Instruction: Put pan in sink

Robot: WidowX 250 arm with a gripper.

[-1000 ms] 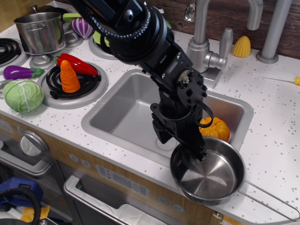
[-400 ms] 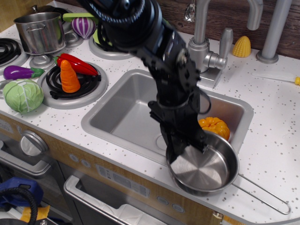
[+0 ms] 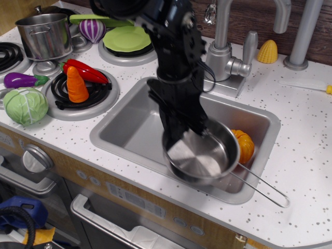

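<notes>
The shiny steel pan [image 3: 202, 155] hangs tilted over the right part of the grey sink [image 3: 129, 124]. Its thin wire loop handle [image 3: 262, 187] trails out to the right over the sink's front rim. My black gripper [image 3: 188, 132] is shut on the pan's far left rim and holds it above the basin floor. The fingertips are partly hidden by the pan wall.
An orange toy pumpkin [image 3: 245, 144] lies in the sink just right of the pan. The faucet [image 3: 228, 57] stands behind. On the left are a carrot [image 3: 77, 84], a red pepper [image 3: 85, 71], a cabbage [image 3: 25, 105], an eggplant [image 3: 23, 80] and a steel pot [image 3: 45, 35].
My gripper has carried the pan up and to the left, from the counter's front edge to over the sink. The arm has swung back, uncovering the green plate on the rear burner.
</notes>
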